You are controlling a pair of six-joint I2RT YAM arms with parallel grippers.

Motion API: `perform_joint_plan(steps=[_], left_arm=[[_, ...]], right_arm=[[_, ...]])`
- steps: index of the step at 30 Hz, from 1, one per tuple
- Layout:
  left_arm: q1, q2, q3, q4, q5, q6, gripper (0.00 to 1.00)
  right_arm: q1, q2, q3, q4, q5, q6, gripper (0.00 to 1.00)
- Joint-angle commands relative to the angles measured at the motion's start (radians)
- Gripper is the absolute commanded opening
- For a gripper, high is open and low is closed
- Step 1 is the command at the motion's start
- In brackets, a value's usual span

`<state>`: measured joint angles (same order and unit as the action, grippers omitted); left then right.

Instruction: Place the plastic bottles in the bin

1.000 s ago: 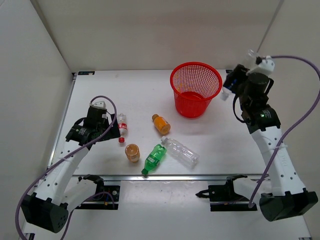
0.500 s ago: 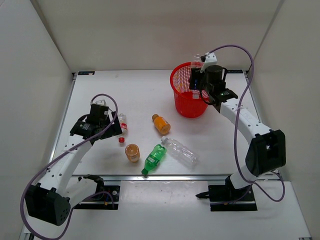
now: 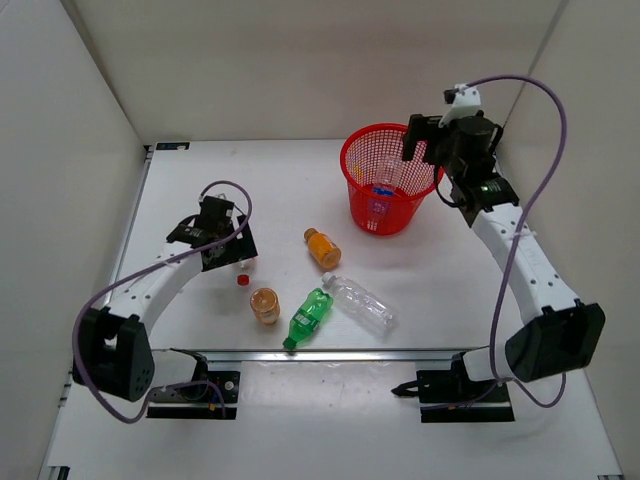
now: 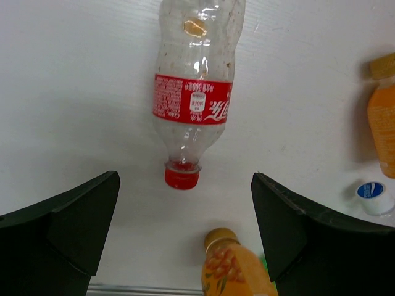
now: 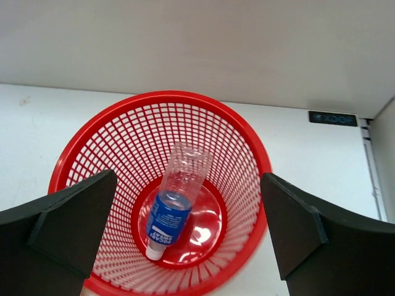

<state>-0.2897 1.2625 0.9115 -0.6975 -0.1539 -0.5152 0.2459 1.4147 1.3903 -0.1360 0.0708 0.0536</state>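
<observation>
The red mesh bin (image 3: 352, 165) stands at the back right, and a clear bottle with a blue label (image 5: 176, 197) lies inside it, cap down. My right gripper (image 3: 418, 150) hangs open above the bin's right rim (image 5: 262, 160) and holds nothing. My left gripper (image 3: 232, 258) is open over the clear bottle with red label and cap (image 4: 194, 105), its fingers apart on either side of the cap end. Two orange-filled bottles (image 3: 322, 247) (image 3: 265, 305), a green bottle (image 3: 312, 315) and a large plain clear bottle (image 3: 362, 303) lie mid-table.
White walls close in the table on the left, back and right. A metal rail (image 3: 350, 352) runs along the near edge by both arm bases. Purple cables loop off each arm.
My right gripper opened over the bin, and the blue-label bottle now lies inside it. The right arm drew back toward the rim. My left gripper shifted right, over the red-label bottle.
</observation>
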Motion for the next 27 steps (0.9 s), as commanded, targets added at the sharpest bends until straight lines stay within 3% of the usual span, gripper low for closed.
perform_joint_plan(steps=[1, 6, 12, 15, 16, 17, 20, 24, 27], left_arm=[[0.0, 0.072, 0.035, 0.11, 0.024, 0.009, 0.98], [0.012, 0.191, 0.059, 0.168, 0.013, -0.006, 0.99], [0.038, 0.308, 0.055, 0.233, 0.028, -0.011, 0.98], [0.05, 0.336, 0.061, 0.239, 0.066, 0.007, 0.8], [0.05, 0.339, 0.073, 0.234, 0.088, 0.007, 0.66], [0.05, 0.325, 0.078, 0.242, 0.086, 0.015, 0.59], [0.049, 0.273, 0.11, 0.253, 0.111, 0.055, 0.45], [0.037, 0.152, 0.167, 0.311, 0.218, 0.073, 0.37], [-0.002, 0.069, 0.176, 0.413, 0.385, 0.099, 0.35]], right_arm=[[-0.031, -0.121, -0.033, -0.056, 0.017, 0.029, 0.99], [-0.111, -0.247, -0.172, -0.134, -0.025, 0.068, 0.99], [-0.099, -0.335, -0.234, -0.253, -0.026, 0.075, 0.99], [-0.085, -0.361, -0.252, -0.27, -0.032, 0.098, 0.99], [-0.082, -0.362, -0.266, -0.278, -0.046, 0.103, 1.0], [-0.079, -0.381, -0.275, -0.271, -0.063, 0.106, 0.99], [-0.042, -0.402, -0.29, -0.274, -0.135, 0.086, 0.99], [0.071, -0.372, -0.261, -0.284, -0.183, 0.074, 0.99], [0.165, -0.327, -0.241, -0.277, -0.249, 0.052, 0.99]])
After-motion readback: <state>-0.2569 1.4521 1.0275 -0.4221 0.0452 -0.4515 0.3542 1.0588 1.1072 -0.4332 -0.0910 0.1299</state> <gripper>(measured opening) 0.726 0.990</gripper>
